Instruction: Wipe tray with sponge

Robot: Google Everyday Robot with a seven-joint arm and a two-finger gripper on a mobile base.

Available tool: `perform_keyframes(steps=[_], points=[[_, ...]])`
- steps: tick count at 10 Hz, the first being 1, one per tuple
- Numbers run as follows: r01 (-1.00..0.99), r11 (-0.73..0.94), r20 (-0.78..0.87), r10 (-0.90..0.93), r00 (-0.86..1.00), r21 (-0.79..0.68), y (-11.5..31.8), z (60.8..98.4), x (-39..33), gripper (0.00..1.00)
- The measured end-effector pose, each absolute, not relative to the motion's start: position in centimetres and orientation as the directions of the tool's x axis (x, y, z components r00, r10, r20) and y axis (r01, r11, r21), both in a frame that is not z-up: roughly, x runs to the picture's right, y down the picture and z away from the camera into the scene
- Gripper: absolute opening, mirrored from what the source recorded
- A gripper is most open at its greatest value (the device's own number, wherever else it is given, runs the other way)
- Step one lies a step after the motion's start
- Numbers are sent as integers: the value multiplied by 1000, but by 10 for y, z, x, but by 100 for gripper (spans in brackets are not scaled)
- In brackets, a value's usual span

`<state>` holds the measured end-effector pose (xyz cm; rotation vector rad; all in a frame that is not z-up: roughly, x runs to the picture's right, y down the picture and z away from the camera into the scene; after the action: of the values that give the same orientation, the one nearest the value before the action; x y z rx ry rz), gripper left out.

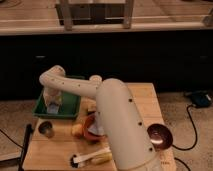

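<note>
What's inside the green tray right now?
Inside the green rectangular plastic tray, the robot's claw reaches down onto a pale sponge. The arm covers part of the tray floor.

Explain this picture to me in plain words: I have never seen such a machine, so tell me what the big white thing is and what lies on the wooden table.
The big white jointed robot arm belongs to a mobile robot; the single camera looks along it, down at the light wooden table. Where the camera is mounted is not on record. At the arm's far end the gripper reaches down into the green rectangular plastic tray, at the table's left rear corner. A pale thing lies under it there, probably the sponge; whether it is gripped is unclear. On the table also stand a small grey metal cup, a shiny copper-coloured bowl, a reddish-brown bowl partly hidden by the arm, and a white-handled utensil near the front.
</note>
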<state>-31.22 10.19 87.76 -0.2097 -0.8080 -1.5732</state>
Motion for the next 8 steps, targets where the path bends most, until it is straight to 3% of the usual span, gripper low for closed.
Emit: perform_keyframes(steps=[5,8], points=[[959,85,554,-829,-83,272,65,896,-248,0],[966,100,535,-844,-44,237,37,918,-256,0]])
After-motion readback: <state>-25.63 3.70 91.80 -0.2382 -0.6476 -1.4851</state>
